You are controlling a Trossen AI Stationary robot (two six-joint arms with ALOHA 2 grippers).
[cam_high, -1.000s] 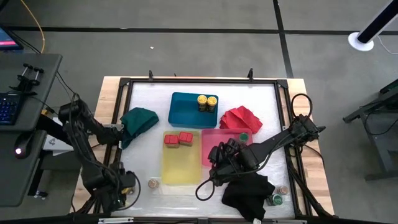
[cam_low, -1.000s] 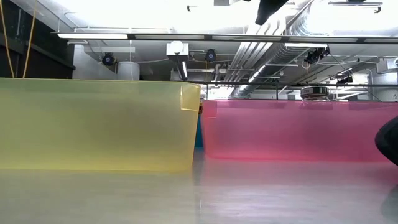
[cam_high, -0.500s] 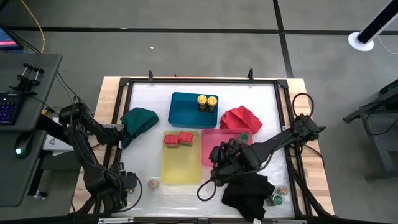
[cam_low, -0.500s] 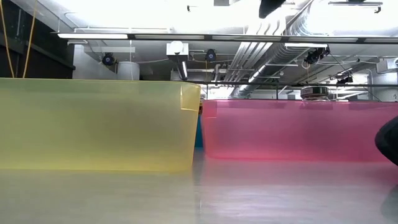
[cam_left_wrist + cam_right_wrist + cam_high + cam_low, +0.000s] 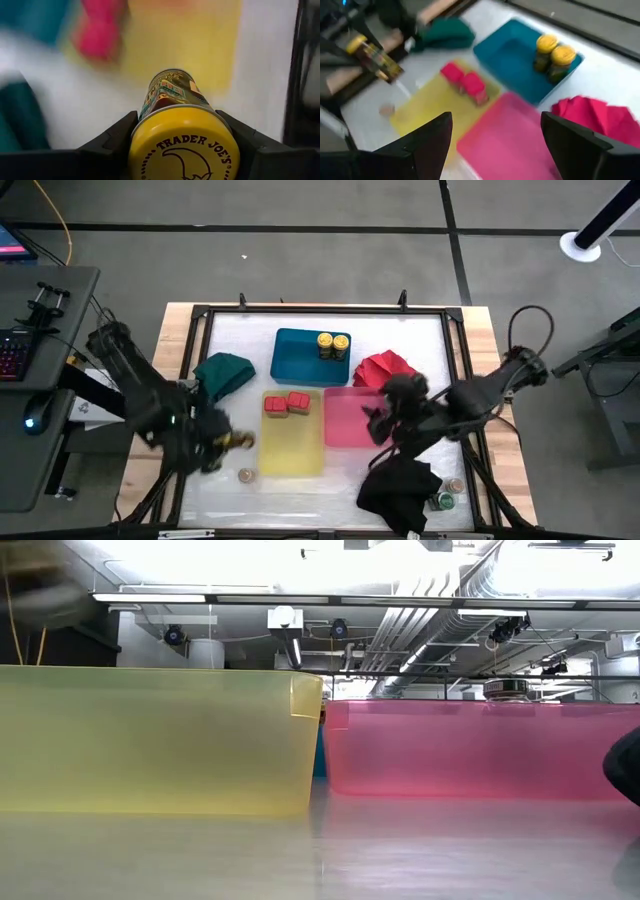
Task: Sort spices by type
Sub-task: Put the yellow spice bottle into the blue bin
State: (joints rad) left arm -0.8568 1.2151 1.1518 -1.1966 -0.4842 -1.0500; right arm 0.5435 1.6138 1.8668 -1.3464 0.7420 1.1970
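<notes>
Three trays sit mid-table: a blue tray [image 5: 296,358] farthest back, a yellow tray [image 5: 290,450] and a pink tray [image 5: 347,420] side by side in front of it. A black cloth [image 5: 400,492] lies near the front right, a red cloth [image 5: 388,369] and green cloth [image 5: 224,371] flank the blue tray. The right gripper [image 5: 378,423] hovers over the pink tray, fingers spread wide. The left gripper [image 5: 232,442], just left of the yellow tray, clamps a yellow-lidded jar [image 5: 182,135]. Two yellow-lidded jars [image 5: 333,344] stand in the blue tray, two red-lidded jars [image 5: 287,404] in the yellow. Three small jars [image 5: 245,474], one of them green-lidded, rest on the table.
</notes>
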